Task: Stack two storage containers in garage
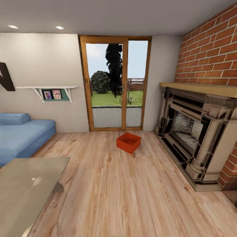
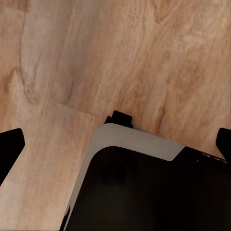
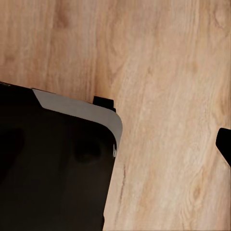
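One red-orange storage container (image 1: pixel 128 142) standing open-top on the wood-plank floor (image 1: pixel 125 191), just in front of the glass door (image 1: pixel 115 84) and to the fireplace's (image 1: pixel 194 131) left; second container out of sight. Probably light, stiff and smooth-walled, so likely slippery under a pinch. Best taken with both arms, pressing opposite short walls or hooking over the rim. Left jaws spread wide over bare floor, dark fingertips (image 2: pixel 9 147) well apart; right jaws spread wide too.
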Robot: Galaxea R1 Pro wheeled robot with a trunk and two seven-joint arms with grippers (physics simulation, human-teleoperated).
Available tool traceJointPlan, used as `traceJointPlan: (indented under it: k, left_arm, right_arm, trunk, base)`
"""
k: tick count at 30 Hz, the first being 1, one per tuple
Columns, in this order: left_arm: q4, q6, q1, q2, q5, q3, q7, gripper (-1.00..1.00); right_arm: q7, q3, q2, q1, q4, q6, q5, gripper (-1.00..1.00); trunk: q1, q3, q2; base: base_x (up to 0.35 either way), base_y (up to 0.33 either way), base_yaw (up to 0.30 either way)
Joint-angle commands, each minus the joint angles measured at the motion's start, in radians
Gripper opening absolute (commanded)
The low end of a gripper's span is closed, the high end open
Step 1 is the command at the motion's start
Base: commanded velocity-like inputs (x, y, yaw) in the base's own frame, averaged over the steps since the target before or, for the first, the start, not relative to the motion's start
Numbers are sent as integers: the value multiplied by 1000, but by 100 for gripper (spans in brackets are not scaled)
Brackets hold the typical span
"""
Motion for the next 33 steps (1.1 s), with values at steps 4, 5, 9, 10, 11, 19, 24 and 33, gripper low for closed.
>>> traceJointPlan:
  k: [4,5,9,10,11,19,24,33]
  left_arm:
    - [0,-2,-1,0,8,-9,3,100]
    - [0,-2,-1,0,8,-9,3,100]
    - [0,-2,-1,0,8,-9,3,100]
    - [0,-2,-1,0,8,-9,3,100]
    - [0,-2,-1,0,8,-9,2,100]
    - [0,0,-1,-1,8,-9,2,100]
    - [0,2,-1,0,8,-9,2,100]
    - [0,1,-1,-1,8,-9,2,100]
  right_arm:
    - [-2,8,0,-1,3,-5,-3,100]
    - [-2,8,0,-1,3,-5,-3,100]
    - [-2,8,0,-1,3,-5,-3,100]
    - [-2,8,0,-1,3,-5,-3,100]
    - [-3,8,0,-1,3,-5,-3,100]
    - [-2,8,0,-2,3,-5,-3,100]
    - [-2,8,0,-1,3,-5,-3,100]
    - [-2,8,-1,-1,3,-5,-3,100]
  trunk:
    - [1,-1,-1]
    - [1,-1,-1]
    - [1,-1,-1]
    - [1,-1,-1]
    - [1,-1,-1]
    - [1,-1,-1]
    - [1,-1,-1]
    - [1,-1,-1]
  base:
    - [322,0,269]
    - [322,0,269]
    - [322,0,269]
    - [322,0,269]
    - [322,0,269]
    - [322,0,260]
    - [322,0,81]
    - [322,0,9]
